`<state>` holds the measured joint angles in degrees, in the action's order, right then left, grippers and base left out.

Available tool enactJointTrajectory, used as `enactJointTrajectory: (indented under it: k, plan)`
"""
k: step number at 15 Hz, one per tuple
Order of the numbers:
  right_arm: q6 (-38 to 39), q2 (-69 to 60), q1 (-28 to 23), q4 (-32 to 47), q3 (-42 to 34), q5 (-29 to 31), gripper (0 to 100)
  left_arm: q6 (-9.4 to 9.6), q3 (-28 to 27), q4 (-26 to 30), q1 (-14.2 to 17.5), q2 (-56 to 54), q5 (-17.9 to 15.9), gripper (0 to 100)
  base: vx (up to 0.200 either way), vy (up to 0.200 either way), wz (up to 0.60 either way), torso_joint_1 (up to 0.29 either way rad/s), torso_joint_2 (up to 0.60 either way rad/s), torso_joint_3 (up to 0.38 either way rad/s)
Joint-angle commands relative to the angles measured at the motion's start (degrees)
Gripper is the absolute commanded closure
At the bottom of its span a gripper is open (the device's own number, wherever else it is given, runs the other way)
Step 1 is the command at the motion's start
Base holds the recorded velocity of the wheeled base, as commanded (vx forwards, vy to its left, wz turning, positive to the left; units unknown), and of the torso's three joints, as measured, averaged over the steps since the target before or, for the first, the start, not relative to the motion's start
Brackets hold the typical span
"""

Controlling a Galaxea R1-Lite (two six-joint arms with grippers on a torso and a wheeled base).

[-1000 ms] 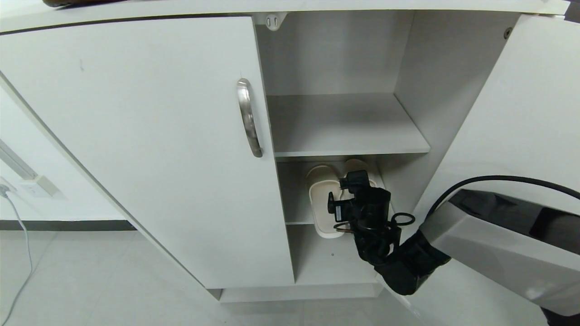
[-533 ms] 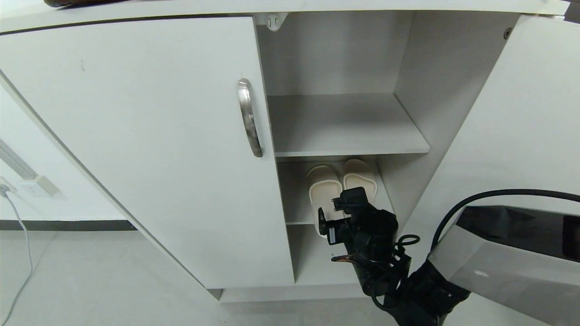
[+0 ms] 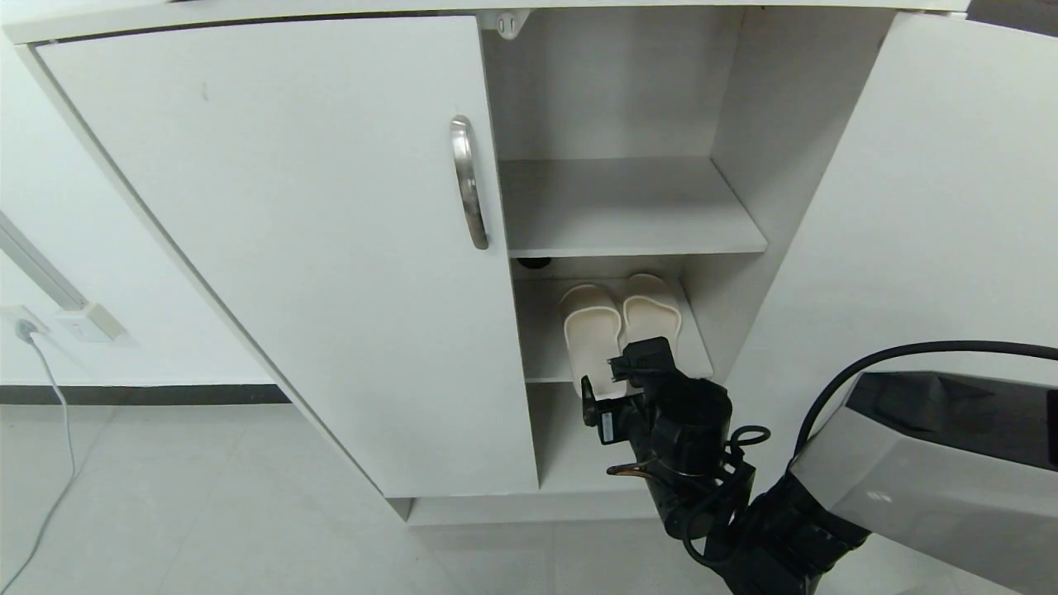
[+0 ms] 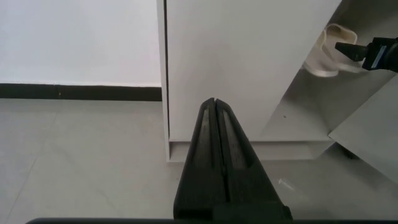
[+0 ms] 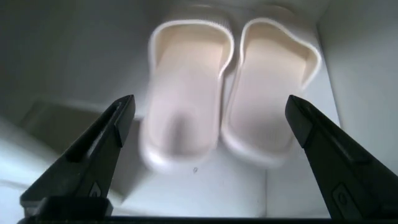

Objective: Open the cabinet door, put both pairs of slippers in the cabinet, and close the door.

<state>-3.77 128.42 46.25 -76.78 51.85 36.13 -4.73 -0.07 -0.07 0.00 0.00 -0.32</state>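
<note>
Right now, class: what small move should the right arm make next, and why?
Probably draw the right gripper straight back from the cabinet: its jaws stand open, and one pair of slippers already rests on the middle shelf.

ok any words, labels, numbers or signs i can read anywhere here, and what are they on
None can be read.
On the black right gripper, a small white label: too small to read.
On the white cabinet, the cream foam slippers and the white wall socket: no print visible.
</note>
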Motion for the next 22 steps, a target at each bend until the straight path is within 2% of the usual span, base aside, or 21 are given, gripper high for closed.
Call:
enactJointTrajectory:
  k: [1,2,19,22]
  plan:
    - [0.0,0.0,0.0,-0.1,0.0,0.0,0,-0.02,0.0,0.0,0.0,0.1,0.0,100,-0.200,0.000,0.00,0.002,0.01,0.007]
    - [0.0,0.0,0.0,-0.1,-0.1,0.0,0,-0.02,0.0,0.0,0.0,0.1,0.1,100,-0.200,0.000,0.00,0.002,0.00,0.002]
    - [-0.3,-0.3,-0.6,-0.3,-0.2,0.0,0,-0.02,0.0,0.0,0.0,0.1,0.0,100,0.000,0.000,0.00,0.000,0.00,0.000]
    - [-0.4,-0.6,-1.0,-0.3,-0.2,0.0,0,-0.02,0.0,0.0,0.0,0.1,0.0,100,0.000,0.000,0.00,0.005,0.00,0.146]
